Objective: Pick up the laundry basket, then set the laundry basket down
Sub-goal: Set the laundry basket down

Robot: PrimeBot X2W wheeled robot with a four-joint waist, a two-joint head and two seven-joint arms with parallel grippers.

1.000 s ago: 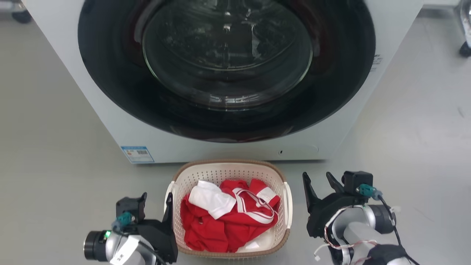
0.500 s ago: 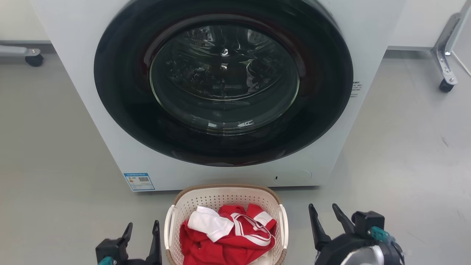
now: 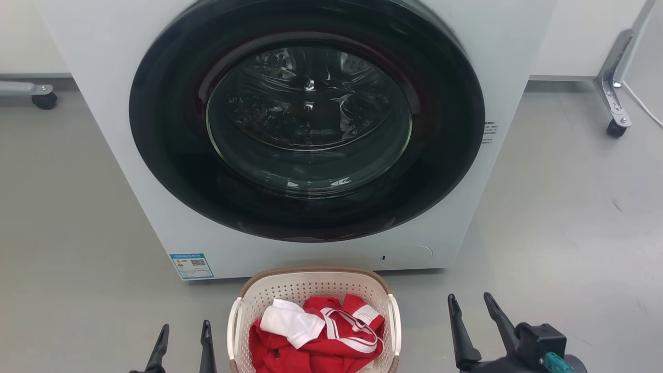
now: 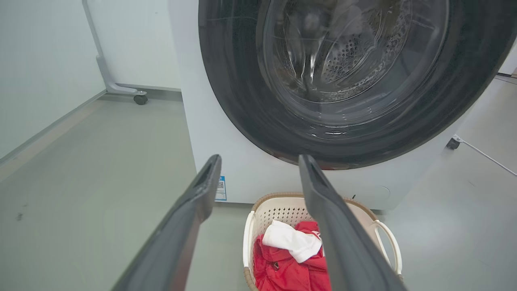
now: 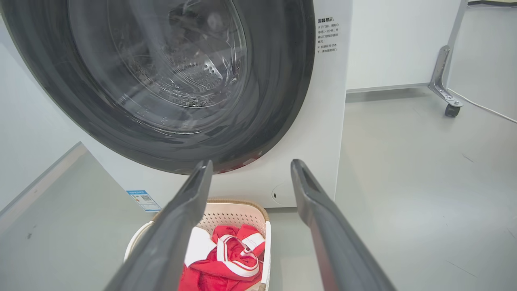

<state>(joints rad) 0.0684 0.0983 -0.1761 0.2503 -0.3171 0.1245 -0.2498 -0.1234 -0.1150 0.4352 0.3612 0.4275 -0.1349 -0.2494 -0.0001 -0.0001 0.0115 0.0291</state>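
Grey floor [image 3: 67,233] before washing machine [image 3: 98,93]: laundry basket [image 3: 311,288] was found resting there.
Left gripper [image 3: 185,344] and right gripper [image 3: 475,324] were held spread and empty, flanking it without contact, judged positioned for a two-sided lift.

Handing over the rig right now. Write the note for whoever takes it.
Left hand: open, empty, left of the basket, not touching.
Right hand: open, empty, right of it, apart.
Basket: on the floor before the washer, red and white clothes inside.
Done: no grip now; whether it was already lifted, cannot tell.
Left: if not lifted, grasp both handles, lift, set down.
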